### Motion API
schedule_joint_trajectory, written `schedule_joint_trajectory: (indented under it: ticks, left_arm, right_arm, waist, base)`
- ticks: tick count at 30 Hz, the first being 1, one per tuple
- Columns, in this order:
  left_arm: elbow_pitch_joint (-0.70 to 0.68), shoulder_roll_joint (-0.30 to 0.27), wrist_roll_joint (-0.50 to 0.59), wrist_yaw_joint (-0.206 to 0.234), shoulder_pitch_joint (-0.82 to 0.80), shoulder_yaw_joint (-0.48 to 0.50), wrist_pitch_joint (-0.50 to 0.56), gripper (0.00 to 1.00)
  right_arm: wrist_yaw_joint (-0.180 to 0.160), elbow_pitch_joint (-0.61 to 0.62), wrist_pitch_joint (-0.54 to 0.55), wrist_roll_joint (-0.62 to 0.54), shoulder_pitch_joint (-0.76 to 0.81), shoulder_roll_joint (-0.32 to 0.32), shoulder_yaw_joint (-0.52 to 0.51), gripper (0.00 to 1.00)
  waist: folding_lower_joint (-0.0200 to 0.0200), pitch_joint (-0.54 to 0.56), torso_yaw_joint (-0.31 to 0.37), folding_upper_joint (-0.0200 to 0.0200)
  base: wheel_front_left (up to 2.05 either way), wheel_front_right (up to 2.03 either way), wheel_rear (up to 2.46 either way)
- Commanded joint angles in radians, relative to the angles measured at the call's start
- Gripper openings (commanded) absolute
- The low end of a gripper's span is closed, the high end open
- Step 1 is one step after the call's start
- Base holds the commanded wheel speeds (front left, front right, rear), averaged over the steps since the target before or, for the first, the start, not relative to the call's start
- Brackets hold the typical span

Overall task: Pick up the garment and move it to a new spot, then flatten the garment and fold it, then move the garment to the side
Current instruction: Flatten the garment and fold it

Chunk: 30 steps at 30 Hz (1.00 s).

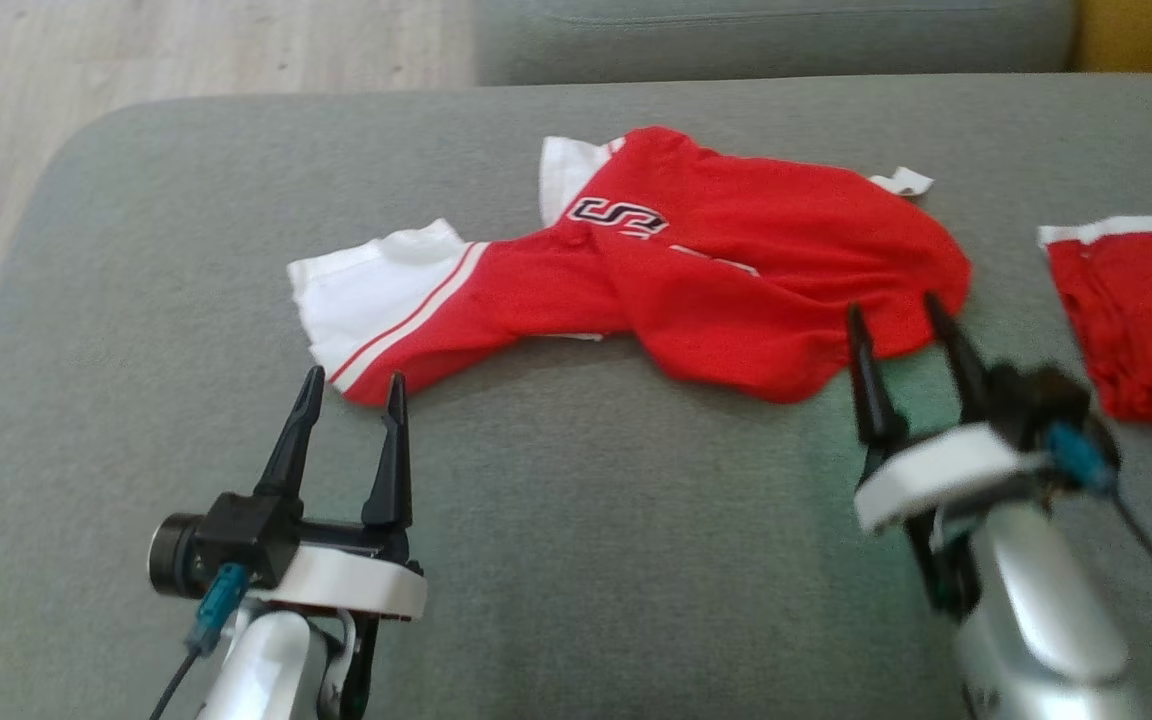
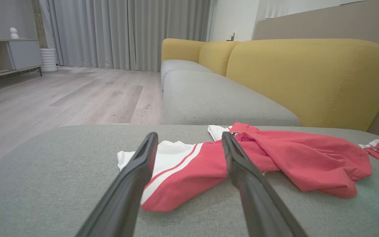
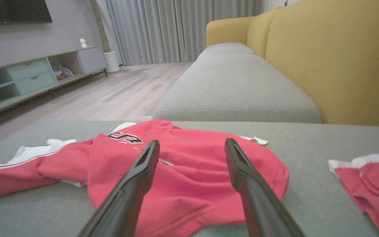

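A crumpled red-and-white shirt (image 1: 716, 270) lies on the grey cushion (image 1: 556, 520). The left gripper (image 1: 355, 376), fingers spread, sits just short of its sleeve. The right gripper (image 1: 892, 305), fingers spread, is at its right hem. A second red garment (image 1: 1146, 320) lies apart.

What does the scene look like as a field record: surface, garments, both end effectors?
surface: grey sofa cushion, yellow backrest behind
garment: red garment, white sleeve ends, rumpled, not flat, on the cushion
other item: second red cloth at the robot's right, apart from the garment
left end effector: open, empty, near the garment's left end
right end effector: open, empty, fingertips over the garment's near right edge
fold: not yet done
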<state>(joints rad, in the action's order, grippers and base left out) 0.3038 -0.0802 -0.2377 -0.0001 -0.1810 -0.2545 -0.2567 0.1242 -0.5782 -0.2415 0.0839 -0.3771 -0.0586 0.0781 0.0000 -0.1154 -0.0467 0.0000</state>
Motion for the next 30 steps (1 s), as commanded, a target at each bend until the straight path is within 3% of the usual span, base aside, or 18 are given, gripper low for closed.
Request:
schedule_joint_trajectory:
  ticks: [1,6,15,23,30]
  left_arm:
    - [-0.036,-0.015,0.000,0.000,-0.023,0.039,-0.005,1.00]
    - [-0.037,-0.010,0.000,-0.001,-0.022,0.033,-0.005,1.00]
    - [-0.033,0.001,-0.001,-0.008,-0.045,0.015,-0.005,1.00]
    - [-0.019,0.013,-0.007,-0.013,-0.065,0.001,-0.005,1.00]
    - [-0.018,0.017,-0.007,-0.015,-0.072,0.002,-0.005,1.00]
  right_arm:
    - [0.007,0.075,-0.017,0.031,0.022,0.008,0.042,1.00]
    - [0.007,0.201,-0.019,0.076,0.150,0.008,0.085,1.00]
    - [0.007,0.230,0.060,-0.042,0.138,0.008,0.097,1.00]
    - [0.007,0.060,0.216,-0.244,0.028,0.008,0.157,1.00]
    - [0.007,-0.084,0.258,-0.350,-0.031,0.008,0.135,1.00]
  waist:
    - [0.0000,0.006,0.026,0.0000]
    - [0.0000,-0.001,0.046,0.0000]
    - [0.0000,-0.042,-0.003,0.0000]
    - [0.0000,-0.084,-0.088,0.0000]
    - [0.0000,-0.096,-0.112,0.0000]
  base:
    - [0.00,0.00,0.00]
    - [0.00,0.00,0.00]
    - [0.00,0.00,0.00]
    - [0.00,0.00,0.00]
    - [0.00,0.00,0.00]
